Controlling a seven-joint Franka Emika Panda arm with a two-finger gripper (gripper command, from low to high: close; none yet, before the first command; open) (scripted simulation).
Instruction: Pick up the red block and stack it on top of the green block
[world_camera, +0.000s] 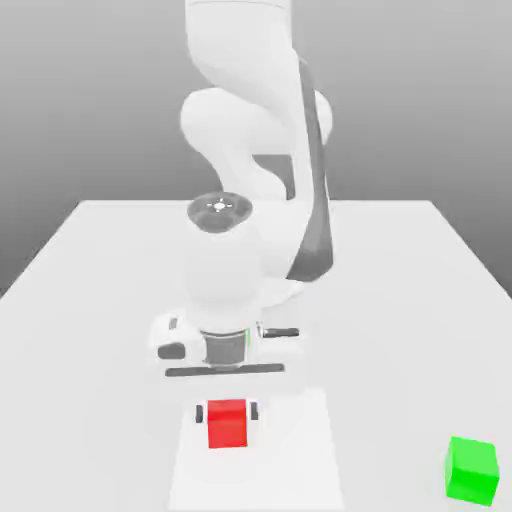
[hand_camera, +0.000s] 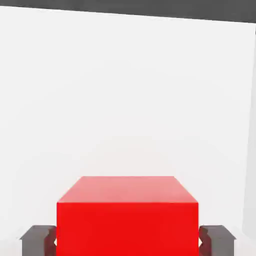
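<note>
The red block rests on the white table, near its front edge. My gripper is straight above it, reaching down, with a dark finger pressed against each side of the block. In the hand view the red block sits between the two fingers, which touch its sides, so the gripper is shut on it. The green block stands by itself on the table, well off toward the exterior view's right and slightly nearer the front edge.
The white table stretches back behind the arm. A lighter rectangular patch lies under the red block. The arm's bulky white links rise over the middle of the table.
</note>
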